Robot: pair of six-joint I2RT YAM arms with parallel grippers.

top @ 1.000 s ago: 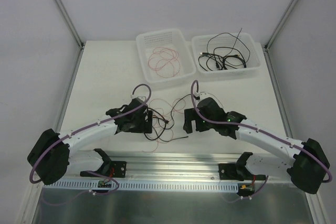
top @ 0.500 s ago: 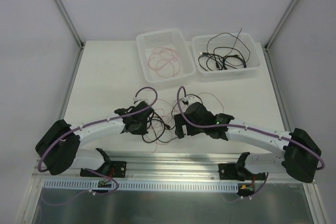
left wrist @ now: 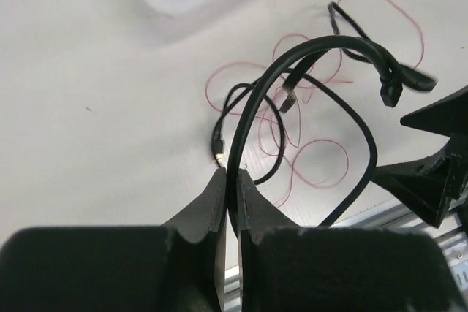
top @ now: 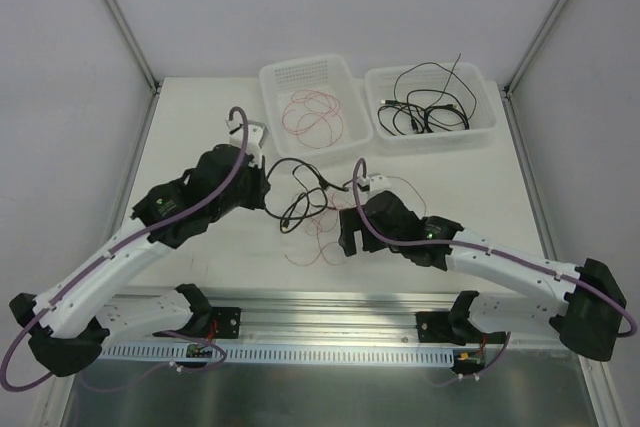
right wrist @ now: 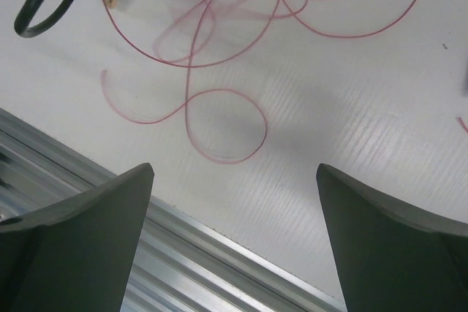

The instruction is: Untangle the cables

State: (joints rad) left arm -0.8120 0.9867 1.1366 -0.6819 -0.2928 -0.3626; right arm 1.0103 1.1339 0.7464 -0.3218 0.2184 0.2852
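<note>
Gripping one black cable point(left wrist: 307, 52) tight in the left claw point(left wrist: 230, 179), with its loop arched above the surface point(top: 190, 137) at mid-width. Holding the right claw point(right wrist: 234, 169) wide open and empty, low over thin red wires point(right wrist: 219, 107), near the metal rail point(right wrist: 219, 253) at the near edge. Bare room on the left side; two bins point(top: 275, 82) along the far edge. Hard to tell where black and red cross. Cannot follow the black cable below the left claw's fingers.

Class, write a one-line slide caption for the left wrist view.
Left gripper shut on a black cable arching over loose red wires on the table.
</note>
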